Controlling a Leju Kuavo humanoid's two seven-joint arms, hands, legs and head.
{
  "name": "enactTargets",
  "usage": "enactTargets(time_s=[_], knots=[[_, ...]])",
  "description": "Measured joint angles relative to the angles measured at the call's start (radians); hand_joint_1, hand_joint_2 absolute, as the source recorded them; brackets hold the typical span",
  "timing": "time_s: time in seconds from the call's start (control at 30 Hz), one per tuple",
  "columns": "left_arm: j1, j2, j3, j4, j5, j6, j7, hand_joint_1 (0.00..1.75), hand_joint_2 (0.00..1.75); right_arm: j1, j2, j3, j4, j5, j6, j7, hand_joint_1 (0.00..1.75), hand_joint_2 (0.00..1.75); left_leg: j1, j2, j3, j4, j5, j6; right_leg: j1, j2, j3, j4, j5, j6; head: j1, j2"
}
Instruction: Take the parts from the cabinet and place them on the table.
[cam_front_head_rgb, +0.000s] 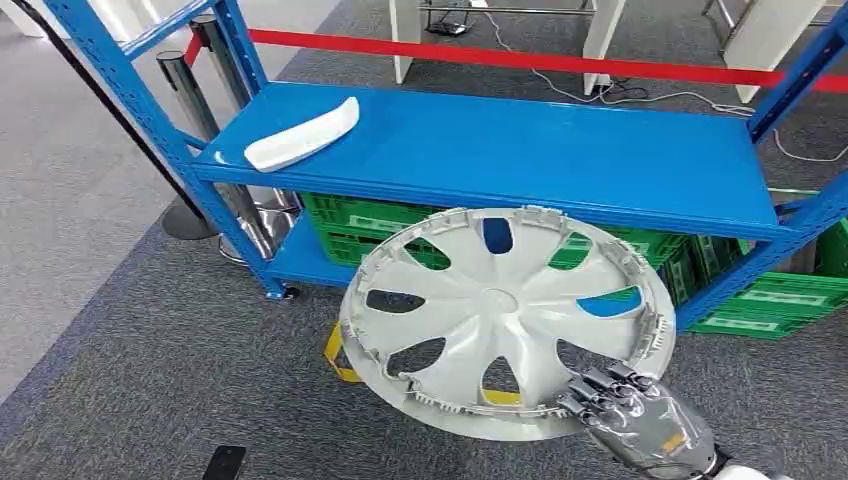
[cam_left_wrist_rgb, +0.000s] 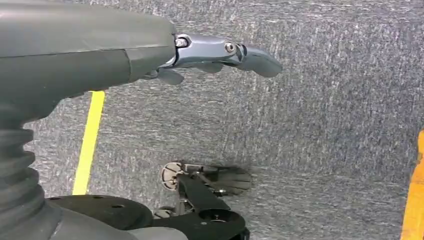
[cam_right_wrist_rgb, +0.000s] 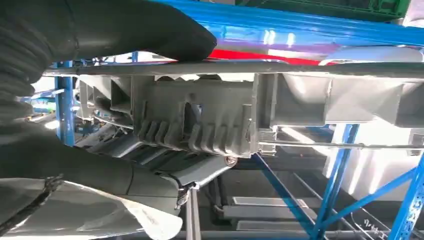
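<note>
A large silver wheel cover with spoke openings hangs in front of the blue shelf rack, tilted toward me. My right hand grips its lower right rim. Up close in the right wrist view, the cover's ribbed rim sits between the thumb and the fingers. A white curved trim part lies on the left end of the shelf. My left hand hangs over the grey carpet with its fingers stretched out and nothing in them.
Green crates fill the rack's lower level, more at the right. A red barrier tape and a steel post stand behind the rack. Yellow floor tape lies under the cover. White table legs stand beyond.
</note>
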Motion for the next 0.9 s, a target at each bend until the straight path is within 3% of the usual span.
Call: enactTargets(time_s=[0.03, 0.07, 0.1, 0.13, 0.17, 0.2, 0.27, 0.3, 0.33, 0.37, 0.43, 0.47, 0.5, 0.53, 0.63, 0.67, 0.73, 0.77, 0.8, 0.83, 0.9], knots=[[0.000, 0.000, 0.000, 0.000, 0.000, 0.000, 0.000, 0.00, 1.75, 0.001, 0.000, 0.000, 0.000, -0.005, 0.000, 0.002, 1.43, 1.75, 0.000, 0.000, -0.001, 0.000, 0.000, 0.000, 0.000, 0.000, 0.000, 0.000, 0.001, 0.000, 0.001, 0.000], [0.000, 0.001, 0.000, 0.000, 0.000, 0.000, 0.000, 0.00, 1.75, 0.002, 0.000, 0.000, 0.000, -0.010, 0.000, 0.002, 1.43, 1.75, -0.005, 0.000, -0.003, 0.009, -0.004, 0.008, -0.009, -0.001, 0.002, -0.011, 0.010, 0.010, 0.001, 0.000], [0.000, 0.001, 0.001, 0.000, 0.000, 0.000, 0.000, 0.00, 1.75, 0.003, 0.000, -0.001, 0.000, -0.012, 0.000, 0.003, 1.43, 1.75, -0.005, -0.001, 0.001, -0.006, 0.003, 0.019, -0.007, -0.001, 0.006, -0.021, 0.014, 0.016, -0.001, 0.000], [0.000, 0.000, 0.000, 0.000, 0.000, 0.000, 0.000, 0.00, 1.75, 0.005, 0.000, -0.002, -0.002, -0.014, 0.000, 0.003, 1.43, 1.75, -0.002, 0.000, 0.013, -0.041, 0.021, 0.022, 0.001, 0.001, 0.010, -0.025, 0.014, 0.020, 0.000, 0.000], [-0.001, -0.002, 0.000, 0.000, 0.000, 0.000, 0.000, 0.00, 1.75, 0.009, 0.000, -0.002, -0.003, -0.014, 0.000, 0.003, 1.43, 1.75, 0.005, 0.008, 0.026, -0.061, 0.033, 0.022, 0.000, 0.002, -0.007, -0.011, -0.001, 0.021, 0.002, 0.000], [-0.002, -0.002, 0.001, 0.000, -0.001, -0.001, 0.000, 0.00, 1.75, 0.008, 0.000, -0.003, -0.003, -0.017, 0.000, 0.002, 1.43, 1.75, 0.007, 0.010, 0.027, -0.070, 0.038, 0.027, 0.000, 0.004, -0.029, 0.037, -0.039, 0.021, 0.003, 0.000], [-0.002, -0.003, 0.001, 0.000, -0.001, -0.003, 0.000, 0.00, 1.75, 0.008, 0.000, -0.003, -0.003, -0.021, 0.000, 0.001, 1.43, 1.75, 0.007, 0.017, 0.020, -0.067, 0.039, 0.027, -0.004, 0.005, -0.105, 0.203, -0.115, 0.029, 0.006, 0.000], [-0.001, -0.004, 0.001, 0.000, -0.001, -0.003, 0.000, 0.00, 1.75, 0.012, 0.000, -0.003, -0.003, -0.023, 0.000, 0.000, 1.43, 1.75, 0.007, 0.020, 0.017, -0.064, 0.038, 0.026, -0.009, 0.005, -0.137, 0.268, -0.135, 0.034, 0.006, 0.000], [-0.001, -0.005, 0.001, 0.000, -0.002, -0.004, 0.000, 0.00, 1.75, 0.017, 0.000, -0.003, -0.003, -0.024, 0.001, 0.000, 1.43, 1.75, 0.010, 0.024, 0.015, -0.060, 0.036, 0.023, -0.014, 0.004, -0.148, 0.286, -0.127, 0.039, 0.006, 0.000], [0.000, -0.005, 0.001, 0.000, -0.002, -0.004, 0.001, 0.00, 1.75, 0.020, 0.000, -0.003, -0.003, -0.026, 0.002, 0.000, 1.43, 1.75, 0.014, 0.027, 0.013, -0.055, 0.033, 0.017, -0.019, 0.002, -0.129, 0.248, -0.094, 0.046, 0.006, 0.000], [0.000, -0.006, 0.001, 0.000, -0.003, -0.004, 0.002, 0.00, 1.75, 0.021, 0.000, -0.003, -0.003, -0.026, 0.002, 0.000, 1.43, 1.75, 0.027, 0.036, 0.005, -0.029, 0.021, -0.001, -0.032, -0.016, -0.041, 0.076, -0.008, 0.065, 0.006, 0.000], [-0.001, -0.004, 0.002, 0.000, -0.005, -0.004, 0.002, 0.00, 1.75, 0.019, 0.000, -0.004, -0.003, -0.026, 0.003, 0.000, 1.43, 1.75, 0.023, 0.039, -0.003, -0.004, 0.009, -0.017, -0.036, -0.054, -0.008, 0.006, -0.007, 0.081, 0.008, 0.000], [-0.001, 0.002, 0.003, 0.000, -0.006, -0.003, 0.003, 0.00, 1.75, 0.019, 0.000, -0.004, -0.004, -0.026, 0.003, -0.001, 1.43, 1.75, 0.020, 0.042, -0.010, 0.014, -0.002, -0.025, -0.032, -0.042, -0.012, 0.015, -0.013, 0.061, 0.011, 0.000], [-0.001, -0.002, 0.003, 0.000, -0.009, -0.003, 0.003, 0.00, 1.75, 0.020, 0.000, -0.007, -0.005, -0.026, 0.003, -0.001, 1.43, 1.75, 0.017, 0.044, -0.011, 0.016, -0.003, -0.028, -0.032, -0.032, -0.007, 0.026, -0.016, 0.034, 0.004, 0.000], [0.001, -0.002, 0.004, 0.000, -0.009, -0.002, 0.003, 0.00, 1.75, 0.024, 0.000, -0.009, -0.005, -0.026, 0.004, -0.003, 1.43, 1.75, 0.023, 0.058, -0.012, 0.021, -0.002, -0.038, -0.030, -0.014, -0.021, 0.036, -0.009, 0.012, 0.005, 0.000], [0.001, -0.002, 0.004, 0.000, -0.010, -0.002, 0.003, 0.00, 1.75, 0.024, 0.000, -0.010, -0.006, -0.026, 0.004, -0.003, 1.43, 1.75, 0.027, 0.043, -0.018, 0.036, -0.024, -0.043, -0.030, -0.009, -0.023, 0.036, -0.006, 0.004, 0.004, 0.000], [0.000, -0.002, 0.004, 0.000, -0.010, -0.002, 0.003, 0.00, 1.75, 0.023, 0.000, -0.011, -0.006, -0.026, 0.004, -0.003, 1.43, 1.75, 0.027, 0.018, -0.063, 0.156, -0.107, -0.045, -0.029, 0.005, -0.030, 0.036, -0.002, -0.003, 0.004, 0.000], [0.001, -0.002, 0.004, 0.000, -0.010, -0.002, 0.003, 0.00, 1.75, 0.024, 0.000, -0.011, -0.006, -0.026, 0.004, -0.003, 1.43, 1.75, 0.027, 0.013, -0.102, 0.254, -0.153, -0.044, -0.025, 0.014, -0.035, 0.036, 0.001, -0.006, 0.003, 0.000], [0.001, -0.002, 0.004, 0.000, -0.010, -0.002, 0.003, 0.00, 1.75, 0.024, 0.000, -0.010, -0.006, -0.026, 0.004, -0.003, 1.43, 1.75, 0.026, 0.012, -0.128, 0.321, -0.179, -0.042, -0.022, 0.021, -0.038, 0.036, 0.002, -0.009, 0.004, 0.000], [0.002, -0.002, 0.004, 0.000, -0.010, -0.002, 0.003, 0.00, 1.75, 0.024, 0.000, -0.011, -0.005, -0.026, 0.004, -0.004, 1.43, 1.75, 0.026, 0.011, -0.136, 0.346, -0.181, -0.036, -0.018, 0.030, -0.039, 0.036, 0.003, -0.010, 0.003, 0.000], [0.002, -0.002, 0.005, 0.000, -0.010, -0.002, 0.003, 0.00, 1.75, 0.024, 0.000, -0.011, -0.006, -0.026, 0.005, -0.004, 1.43, 1.75, 0.020, 0.006, -0.089, 0.263, -0.122, -0.019, -0.011, 0.050, -0.039, 0.036, 0.005, -0.012, 0.004, 0.000]])
